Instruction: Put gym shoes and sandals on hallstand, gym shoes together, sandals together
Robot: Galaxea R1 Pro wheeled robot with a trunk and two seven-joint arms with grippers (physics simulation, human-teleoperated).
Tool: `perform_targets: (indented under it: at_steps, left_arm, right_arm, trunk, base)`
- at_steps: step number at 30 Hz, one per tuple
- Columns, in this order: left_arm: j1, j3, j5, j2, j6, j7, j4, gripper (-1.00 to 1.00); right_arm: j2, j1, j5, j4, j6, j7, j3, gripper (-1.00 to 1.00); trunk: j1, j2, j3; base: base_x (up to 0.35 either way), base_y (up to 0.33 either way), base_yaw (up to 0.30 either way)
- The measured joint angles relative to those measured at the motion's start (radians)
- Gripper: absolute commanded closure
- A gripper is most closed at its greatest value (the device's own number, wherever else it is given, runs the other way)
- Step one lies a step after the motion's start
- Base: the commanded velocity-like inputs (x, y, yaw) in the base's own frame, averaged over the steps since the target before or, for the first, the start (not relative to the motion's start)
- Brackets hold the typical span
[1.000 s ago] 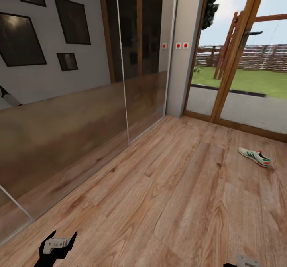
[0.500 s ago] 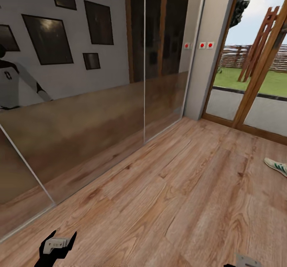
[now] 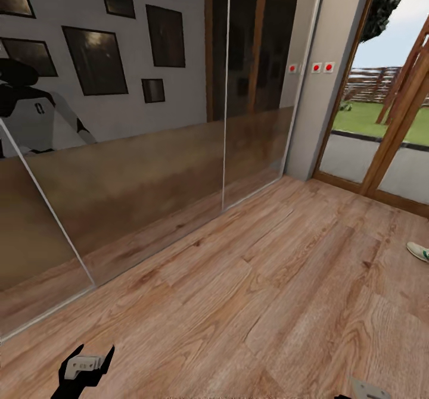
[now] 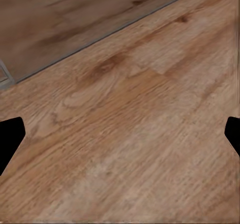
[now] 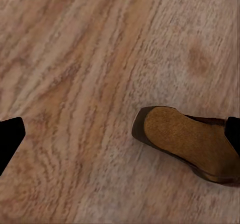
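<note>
Low at the near edge of the head view, the left hand (image 3: 88, 366) hangs spread wide and empty over the corridor floor (image 3: 250, 304); the right hand (image 5: 120, 136), equally wide and empty, looks down on a sandal (image 5: 187, 144). The view has swung left (camera, not shoes), so the gym shoe (image 3: 418, 251) slips toward the far right edge

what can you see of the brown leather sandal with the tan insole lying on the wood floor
The brown leather sandal with a tan insole shows in the right wrist view: a rounded end, grainy tan footbed and thin dark brown rim. It lies flat, sole down, on the light wood-plank floor, touching nothing else. Its far end runs out of the picture, so no straps or heel can be seen. The gripper's fingertips flank the view, apart from it.
</note>
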State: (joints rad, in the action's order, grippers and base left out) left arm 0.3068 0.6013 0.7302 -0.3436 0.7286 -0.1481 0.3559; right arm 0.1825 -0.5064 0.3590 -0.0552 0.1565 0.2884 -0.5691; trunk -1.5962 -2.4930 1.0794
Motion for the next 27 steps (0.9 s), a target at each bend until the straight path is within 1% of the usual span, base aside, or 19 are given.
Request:
perform_targets:
  at_steps: [6,10,16,27]
  left_arm:
    - [0.0,0.0,0.0,0.0,0.0,0.0,0.0,-1.0]
    - [0.0,0.0,0.0,0.0,0.0,0.0,0.0,-1.0]
    - [0.0,0.0,0.0,0.0,0.0,0.0,0.0,-1.0]
    - [0.0,0.0,0.0,0.0,0.0,-0.001,0.0,-1.0]
  right_arm:
    - [0.0,0.0,0.0,0.0,0.0,0.0,0.0,-1.0]
    - [0.0,0.0,0.0,0.0,0.0,0.0,0.0,-1.0]
    - [0.0,0.0,0.0,0.0,0.0,0.0,0.0,-1.0]
    - [0.0,0.0,0.0,0.0,0.0,0.0,0.0,-1.0]
  trunk:
    - [0.0,0.0,0.0]
    - [0.0,0.0,0.0]
    - [0.0,0.0,0.0]
    - [0.0,0.0,0.0]
  base:
    - [-0.153,-0.187,0.034]
    - [-0.068,-0.088,0.131]
    - [-0.032,-0.041,0.218]
    - [-0.009,-0.011,0.268]
